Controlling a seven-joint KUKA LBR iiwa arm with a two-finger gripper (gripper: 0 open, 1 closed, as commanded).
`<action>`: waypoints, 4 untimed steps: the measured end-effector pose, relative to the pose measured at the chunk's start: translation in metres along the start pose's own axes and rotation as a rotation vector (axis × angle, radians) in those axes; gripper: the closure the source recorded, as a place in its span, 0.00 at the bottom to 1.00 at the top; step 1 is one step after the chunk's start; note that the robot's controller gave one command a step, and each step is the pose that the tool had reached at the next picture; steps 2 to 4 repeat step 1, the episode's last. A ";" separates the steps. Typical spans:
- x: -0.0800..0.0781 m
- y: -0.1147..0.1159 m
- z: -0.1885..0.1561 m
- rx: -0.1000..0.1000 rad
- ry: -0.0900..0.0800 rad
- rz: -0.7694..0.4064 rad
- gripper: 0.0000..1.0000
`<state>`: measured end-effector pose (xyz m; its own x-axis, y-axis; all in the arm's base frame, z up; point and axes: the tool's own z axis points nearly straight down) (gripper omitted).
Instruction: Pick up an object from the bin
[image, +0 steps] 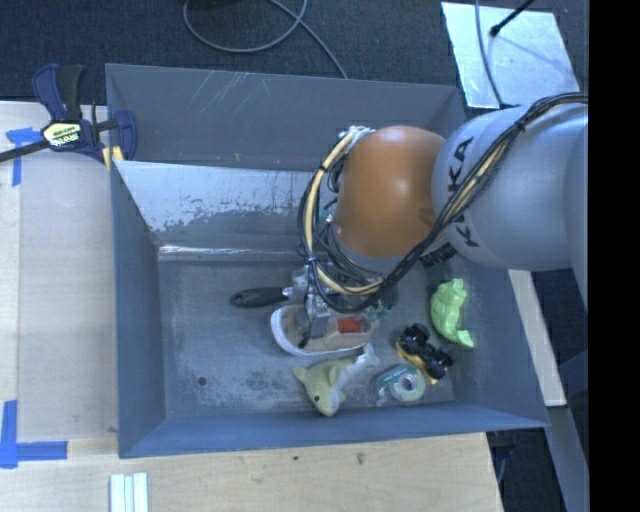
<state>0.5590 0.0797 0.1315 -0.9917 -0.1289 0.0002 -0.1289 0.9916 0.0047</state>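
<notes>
Orange wrist cover tops my view. Gripper hangs mid-bin over a white shoe-shaped thing; whether it is clenched I cannot tell. Black handle just left.

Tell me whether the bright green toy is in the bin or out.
In. The green toy lies on the bin floor at the view's right, apart from the gripper.

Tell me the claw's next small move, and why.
Probably ease straight down a little. The claw hangs right over the white shoe in the middle of the bin, with the black handle beside it and the pale toy nearby, so sideways travel risks bumping them.
</notes>
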 end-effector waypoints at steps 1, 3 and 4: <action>-0.001 0.000 -0.017 0.000 -0.006 0.000 1.00; -0.001 0.000 -0.017 0.000 -0.006 0.000 1.00; -0.001 0.000 -0.017 0.000 -0.006 0.000 1.00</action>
